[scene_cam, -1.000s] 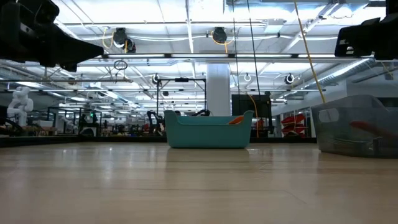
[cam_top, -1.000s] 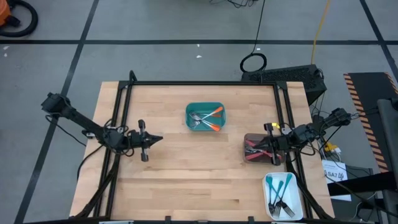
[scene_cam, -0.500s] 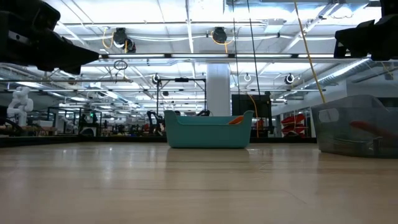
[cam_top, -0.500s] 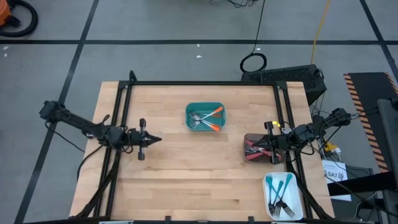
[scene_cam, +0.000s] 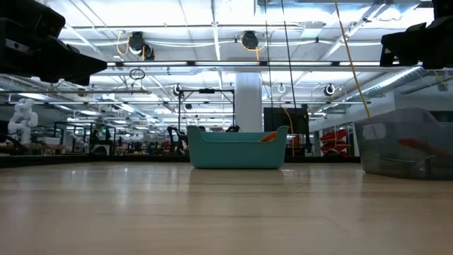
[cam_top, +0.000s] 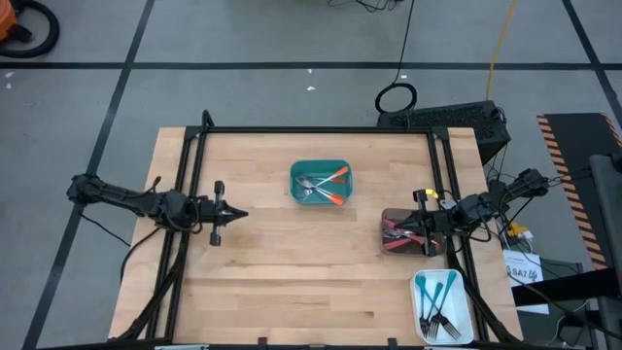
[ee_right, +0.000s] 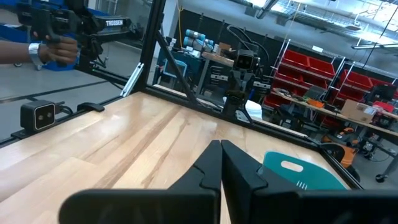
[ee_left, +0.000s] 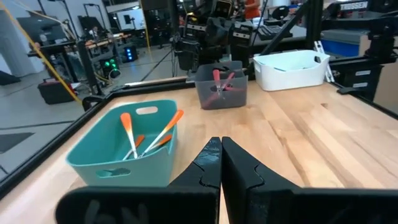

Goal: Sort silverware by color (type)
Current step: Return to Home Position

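Observation:
Orange-handled forks [cam_top: 332,184] lie in a teal bin [cam_top: 299,169] at the table's far middle; the left wrist view shows them [ee_left: 166,127] leaning on its wall. Red-handled forks [cam_top: 398,231] sit in a dark bin [cam_top: 387,216] at the right, and blue-handled forks [cam_top: 434,297] lie in a white bin [cam_top: 418,282] at the near right corner. My left gripper [cam_top: 243,213] hovers shut over bare wood at the left, pointing at the bins [ee_left: 221,146]. My right gripper [cam_top: 402,227] is shut above the dark bin [ee_right: 221,149].
A black frame rail [cam_top: 321,129] runs round the table top. Bare wood [cam_top: 292,272] spans the near half between the arms. In the low view the teal bin [scene_cam: 237,150] stands mid-table and the dark bin [scene_cam: 407,145] at the right. A person's hand [ee_right: 53,50] shows beyond the table.
My left arm has drawn back a little toward the table's left edge, its gripper still shut and level. The right arm and all three bins have stayed where they were.

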Controlling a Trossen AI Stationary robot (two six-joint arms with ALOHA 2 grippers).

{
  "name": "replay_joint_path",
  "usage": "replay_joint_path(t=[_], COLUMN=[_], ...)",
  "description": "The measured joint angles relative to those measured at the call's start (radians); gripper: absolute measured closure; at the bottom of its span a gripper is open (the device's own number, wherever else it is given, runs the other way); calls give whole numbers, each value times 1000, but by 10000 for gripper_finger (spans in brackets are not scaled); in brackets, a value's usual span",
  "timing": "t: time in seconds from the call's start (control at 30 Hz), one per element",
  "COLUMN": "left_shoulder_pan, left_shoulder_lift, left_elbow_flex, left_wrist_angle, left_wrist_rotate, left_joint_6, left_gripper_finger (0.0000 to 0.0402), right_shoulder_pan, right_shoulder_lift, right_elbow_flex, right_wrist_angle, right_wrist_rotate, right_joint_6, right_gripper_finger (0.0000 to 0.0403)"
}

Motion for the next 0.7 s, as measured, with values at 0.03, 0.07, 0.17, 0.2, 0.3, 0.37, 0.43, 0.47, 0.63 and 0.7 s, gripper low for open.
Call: replay_joint_path(t=[0.03,0.07,0.17,0.2,0.3,0.37,0.43,0.47,0.63,0.7], left_shoulder_pan=[5,11,32,39,66,85,107,118,163,169], left_shoulder_lift=[-20,-40,-101,-122,-177,-205,-227,-229,-226,-226], left_elbow_flex=[0,0,0,0,1,1,2,2,1,1], left_wrist_angle=[-18,-35,-92,-110,-130,-139,-146,-148,-154,-154], left_wrist_rotate=[0,0,28,44,95,137,167,181,222,233], left_joint_6=[3,5,9,9,12,26,37,40,38,38], left_gripper_finger=[399,399,399,399,399,399,399,399,399,399], right_shoulder_pan=[0,0,0,0,0,0,0,0,0,0], right_shoulder_lift=[0,0,2,5,16,25,33,37,40,40], right_elbow_flex=[0,0,0,0,0,0,0,0,0,0], right_wrist_angle=[0,0,0,0,0,0,0,0,0,0], right_wrist_rotate=[0,0,0,1,1,1,1,1,2,2], right_joint_6=[0,0,0,0,0,0,0,0,0,0], right_gripper_finger=[403,403,403,403,403,403,403,403,403,403])
